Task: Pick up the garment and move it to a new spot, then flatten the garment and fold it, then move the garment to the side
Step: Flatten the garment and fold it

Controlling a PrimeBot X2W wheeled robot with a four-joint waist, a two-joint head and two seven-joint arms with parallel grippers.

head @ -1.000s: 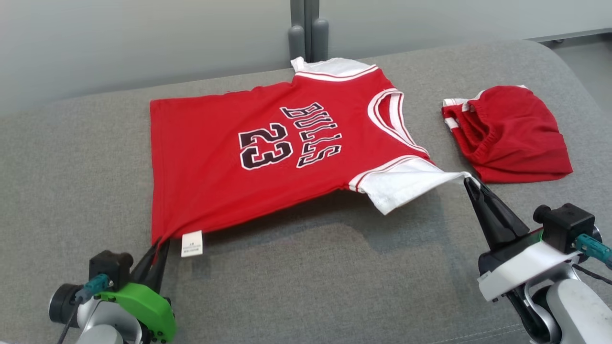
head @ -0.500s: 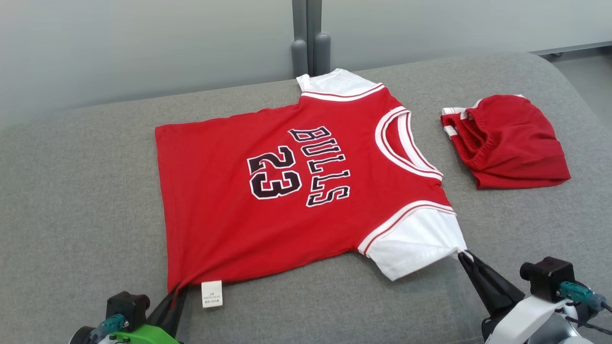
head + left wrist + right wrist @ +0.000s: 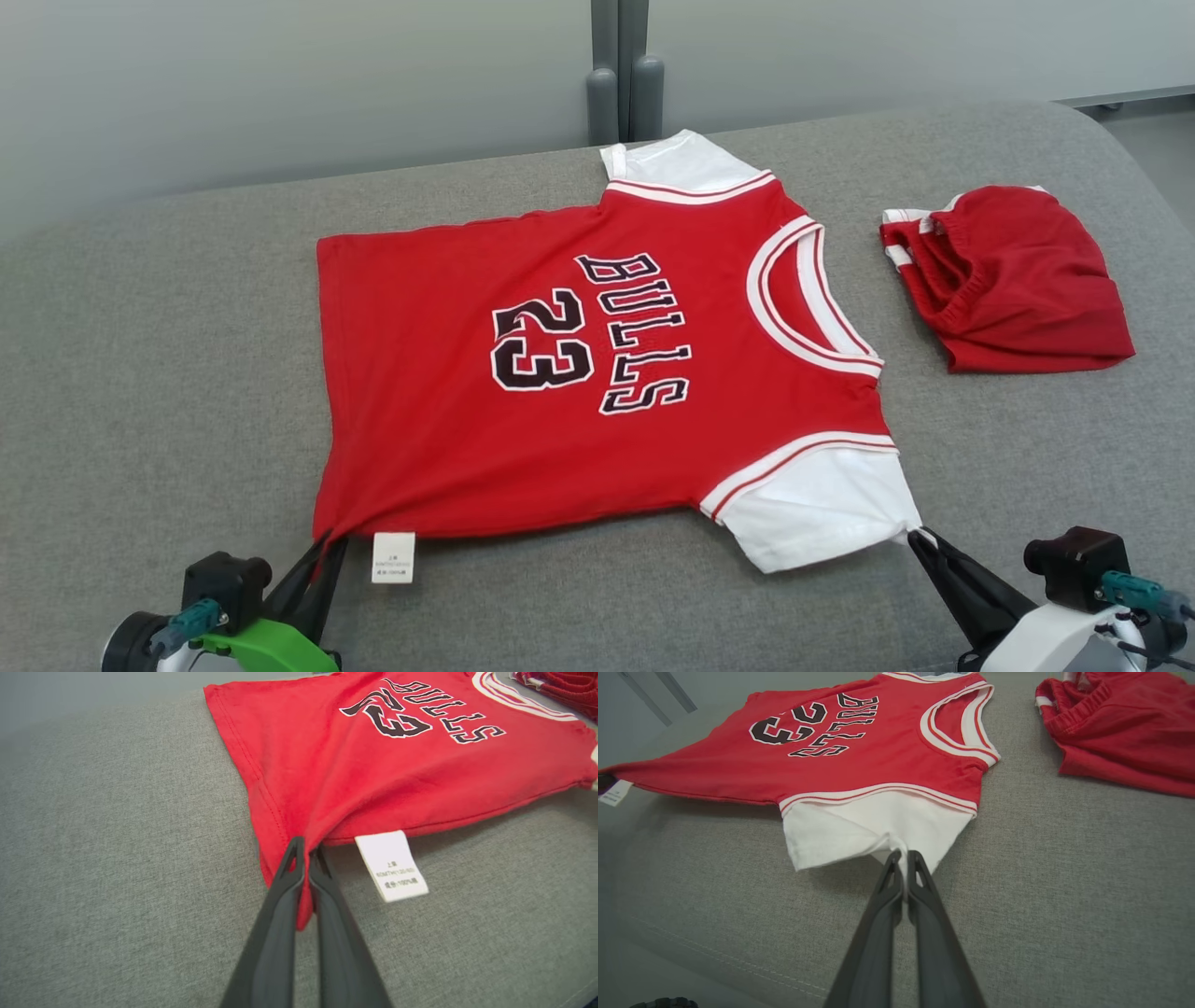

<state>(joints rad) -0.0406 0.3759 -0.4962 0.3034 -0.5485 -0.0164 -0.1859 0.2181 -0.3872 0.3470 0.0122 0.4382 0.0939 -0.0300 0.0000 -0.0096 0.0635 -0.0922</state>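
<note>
The garment [image 3: 560,373] is a red jersey with white sleeves, printed "BULLS 23", spread face up on the grey cushion [image 3: 140,373]. My left gripper [image 3: 329,543] is shut on its near hem corner, beside a white care label [image 3: 393,557]; the left wrist view shows red cloth pinched between the fingers [image 3: 306,851]. My right gripper [image 3: 920,537] is shut on the edge of the near white sleeve [image 3: 822,504]. In the right wrist view, white cloth sits between the tips [image 3: 903,855] and the jersey [image 3: 859,746] stretches away from them.
Red shorts [image 3: 1008,275] lie bunched on the cushion to the jersey's right, also seen as red shorts [image 3: 1125,723] in the right wrist view. A grey wall with a vertical post [image 3: 621,84] rises behind the cushion. Bare cushion lies left of the jersey and along its near edge.
Both grippers have drawn the jersey toward me, and its near edge has come lower but is still held a little above the cushion. The head view has also shifted.
</note>
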